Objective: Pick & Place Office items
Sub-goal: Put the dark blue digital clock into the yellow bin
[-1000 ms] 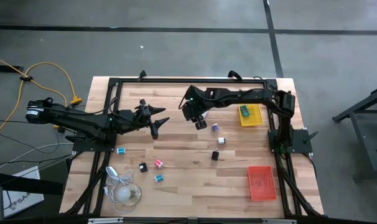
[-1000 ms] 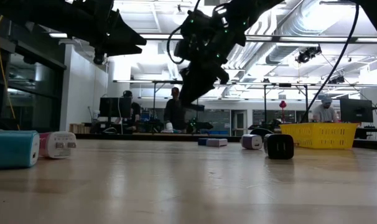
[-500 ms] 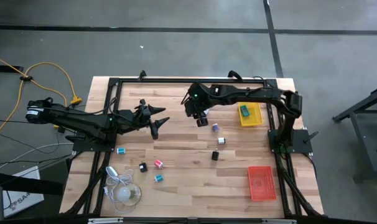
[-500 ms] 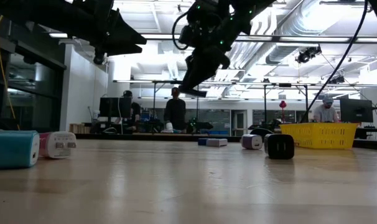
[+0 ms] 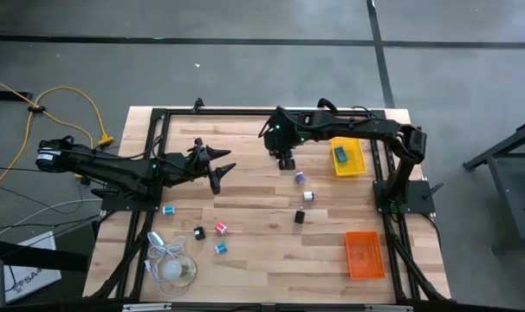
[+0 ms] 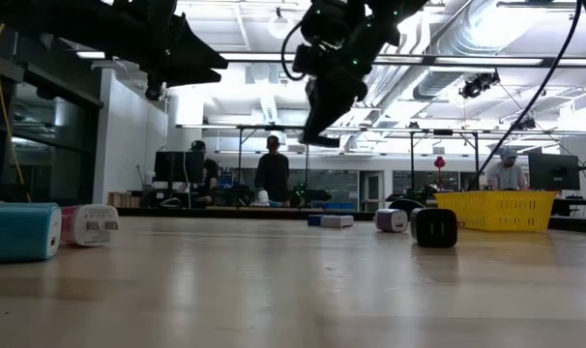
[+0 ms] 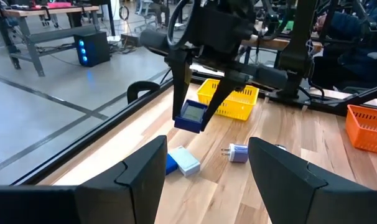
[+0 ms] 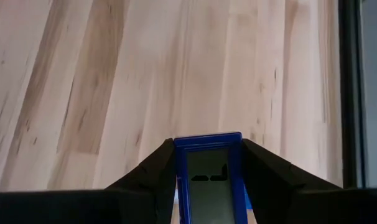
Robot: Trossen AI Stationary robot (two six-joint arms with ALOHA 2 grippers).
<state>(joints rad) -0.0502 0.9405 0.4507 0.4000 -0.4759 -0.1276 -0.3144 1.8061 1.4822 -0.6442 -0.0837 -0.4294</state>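
My right gripper [image 5: 286,161] hangs above the far middle of the table, shut on a small blue office item with a grey face [image 7: 191,116]. My left gripper [image 5: 221,169] waits open above the table's left half, touching nothing. Other small items lie flat on the wood: a purple one [image 5: 299,177], a white one [image 5: 307,196], black ones [image 5: 300,217] [image 5: 198,232], a blue one [image 5: 168,210], a pink one [image 5: 220,229] and a teal one [image 5: 220,249]. One more blue item [image 5: 340,156] lies in the yellow tray [image 5: 356,165]. My right gripper pinches the blue item by its two side edges [image 8: 208,163] between both fingers [image 8: 160,168]. The fingers come from above, slanting down. The item is lifted clear of the table and sits tilted at the fingers' free ends [image 7: 183,93].
An orange tray [image 5: 364,254] sits at the near right. A white bulb-like thing with a coiled cord [image 5: 174,269] lies at the near left corner. A dark frame [image 5: 245,113] runs round the table. People stand in the room behind [image 6: 272,174].
My right gripper has risen and moved toward the table's right edge and the yellow tray, carrying the blue item with it, still shut.
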